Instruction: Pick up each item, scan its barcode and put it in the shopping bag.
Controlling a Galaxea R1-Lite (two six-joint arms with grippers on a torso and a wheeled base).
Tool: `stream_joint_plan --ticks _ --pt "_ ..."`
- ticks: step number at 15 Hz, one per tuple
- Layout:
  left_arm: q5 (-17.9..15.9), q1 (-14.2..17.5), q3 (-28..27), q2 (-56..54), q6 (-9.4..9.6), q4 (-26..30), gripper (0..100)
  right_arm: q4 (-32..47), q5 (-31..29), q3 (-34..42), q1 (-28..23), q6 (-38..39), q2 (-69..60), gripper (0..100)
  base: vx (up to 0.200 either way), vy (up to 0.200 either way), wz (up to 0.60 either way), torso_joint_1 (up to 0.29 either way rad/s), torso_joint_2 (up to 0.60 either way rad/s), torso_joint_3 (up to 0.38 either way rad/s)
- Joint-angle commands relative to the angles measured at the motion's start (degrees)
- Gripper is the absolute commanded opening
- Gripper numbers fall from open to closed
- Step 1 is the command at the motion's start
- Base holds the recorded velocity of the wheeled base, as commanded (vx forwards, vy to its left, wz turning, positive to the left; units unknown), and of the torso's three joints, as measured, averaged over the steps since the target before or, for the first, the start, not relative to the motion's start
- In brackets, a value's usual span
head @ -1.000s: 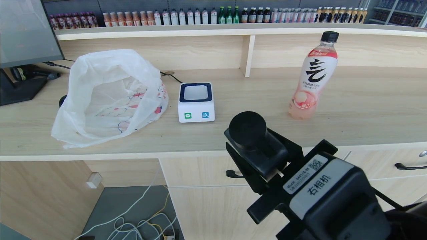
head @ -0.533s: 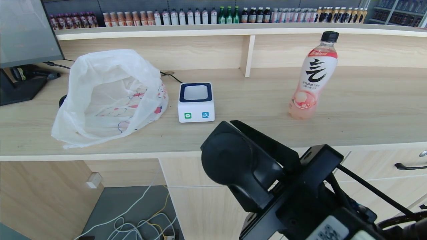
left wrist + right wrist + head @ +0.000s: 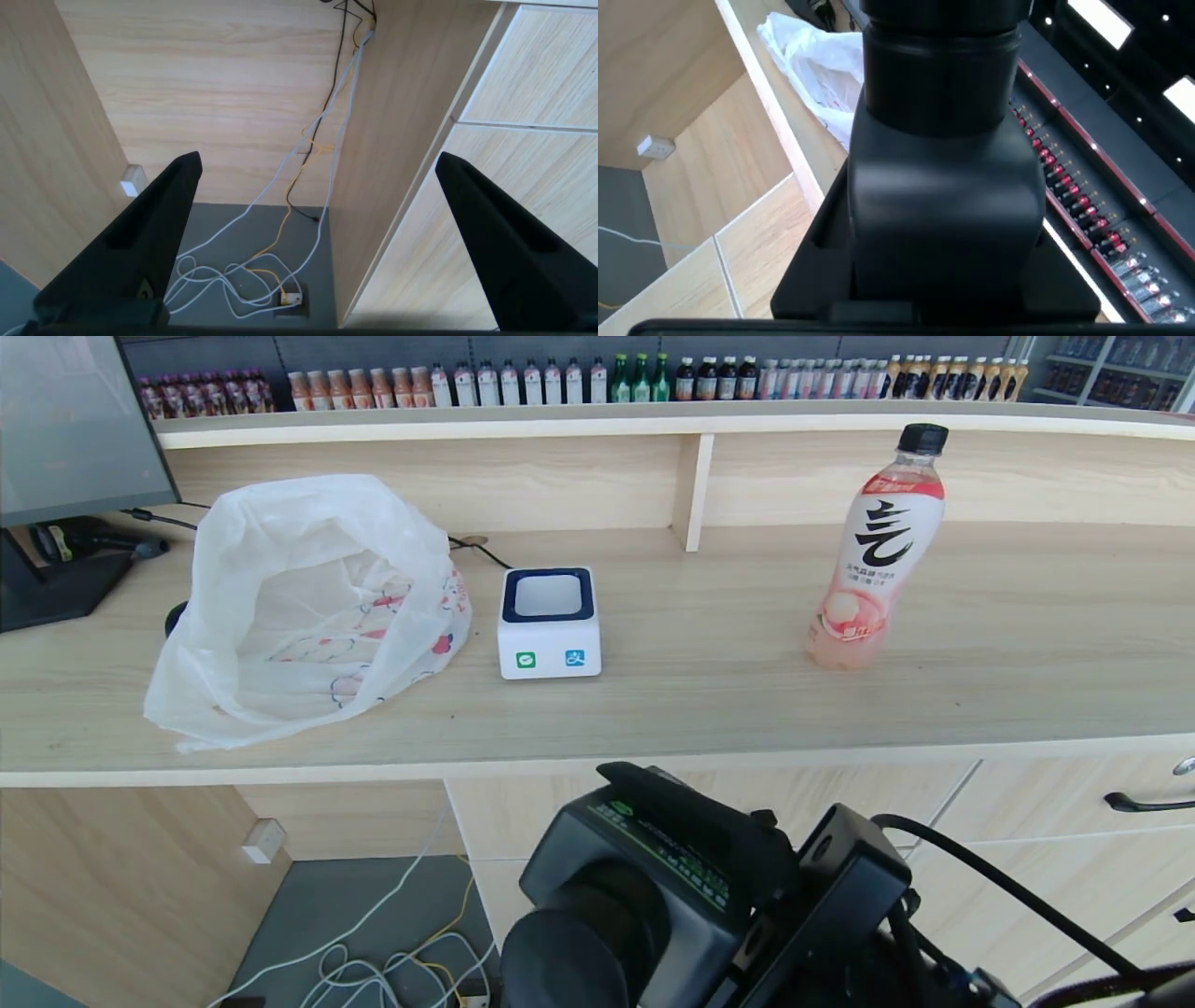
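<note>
Head view: light wood counter (image 3: 709,700) w/ a raised back ledge. Shopping bag (image 3: 308,607), white, mouth open, sits on the left part, reaching near the front edge. Scanner box (image 3: 549,625) is just beside the bag, mid-counter. Bottle (image 3: 876,551) of pink drink, black cap, stands upright toward the right, well apart from the scanner. Monitor (image 3: 75,420) at far left corner. Store shelf (image 3: 579,381) w/ rows of drinks behind. Right arm (image 3: 709,896) is low, in front of the counter's front edge; its claw: closed on a black object. Left claw (image 3: 313,163) is spread wide, holding nothing, below counter level, facing cabinet panels & cables (image 3: 252,271) on the floor.
</note>
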Motion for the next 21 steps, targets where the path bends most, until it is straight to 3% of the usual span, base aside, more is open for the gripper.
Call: stream_joint_plan --ticks 1,6,8,11,21 --pt "0.04 0.0 0.0 -0.02 0.02 -0.02 100 -0.04 0.36 1.25 0.5 -1.25 0.28 0 0.0 0.0 0.0 0.0 0.0 0.0" --pt "0.04 0.0 0.0 -0.02 0.02 -0.02 100 -0.74 1.24 1.51 0.5 -11.98 -0.69 0 0.0 0.0 0.0 0.0 0.0 0.0" --pt "0.04 0.0 0.0 -0.02 0.02 -0.02 100 -2.41 1.77 2.04 0.5 -21.03 -1.21 0 0.0 0.0 0.0 0.0 0.0 0.0" --pt "0.04 0.0 0.0 -0.02 0.02 -0.02 100 -2.41 1.85 2.12 0.5 -23.66 -1.39 0 0.0 0.0 0.0 0.0 0.0 0.0" --pt "0.04 0.0 0.0 -0.02 0.02 -0.02 100 -2.41 5.54 -1.48 2.87 -42.91 -3.94 0 0.0 0.0 0.0 0.0 0.0 0.0"
